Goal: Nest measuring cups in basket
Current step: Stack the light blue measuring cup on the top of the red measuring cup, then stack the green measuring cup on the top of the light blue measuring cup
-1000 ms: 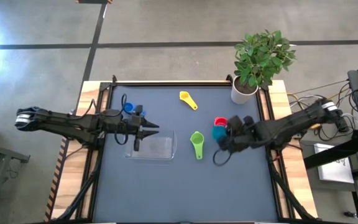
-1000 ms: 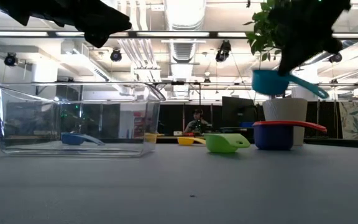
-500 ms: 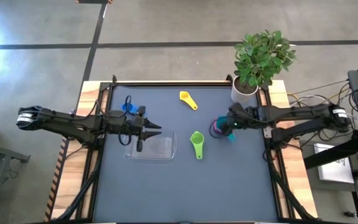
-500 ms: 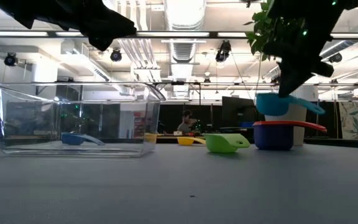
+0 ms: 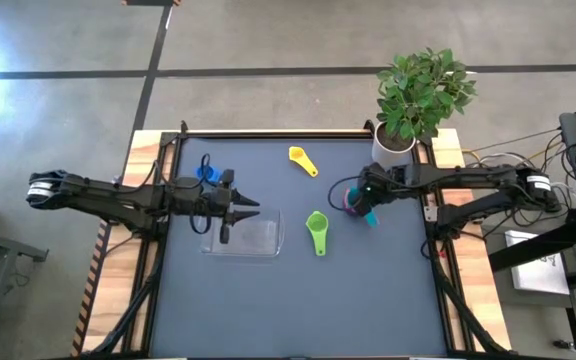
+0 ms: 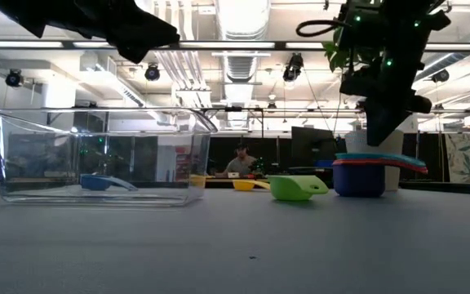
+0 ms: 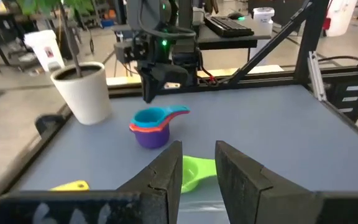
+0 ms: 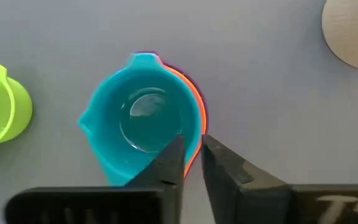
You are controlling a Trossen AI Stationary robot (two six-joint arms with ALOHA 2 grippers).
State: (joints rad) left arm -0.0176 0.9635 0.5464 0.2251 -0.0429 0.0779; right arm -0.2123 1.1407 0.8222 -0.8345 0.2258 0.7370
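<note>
The teal cup (image 8: pixel 142 124) sits nested in the red cup (image 6: pixel 382 162), which sits in the purple cup (image 7: pixel 151 137), a stack standing on the mat. My right gripper (image 8: pixel 192 152) hangs just above the stack's rim, fingers a narrow gap apart and pointing down. The green cup (image 5: pixel 316 232) lies near the table's middle and the yellow cup (image 5: pixel 303 160) by the far edge. The blue cup (image 5: pixel 206 172) lies just beyond the clear basket (image 5: pixel 243 235). My left gripper (image 7: pixel 197 168) hovers open over the basket's far side. No orange cup shows.
A white plant pot (image 5: pixel 393 148) stands at the far right corner, close behind the stack. The basket rests flat left of centre. The mat's near half (image 5: pixel 298 300) lies bare. People and desks show in the room beyond the table.
My right gripper carried the teal cup toward the far edge and down. The cup hung above the red and purple cups before and now sits nested in them. The gripper's tips now stand just above the cup.
</note>
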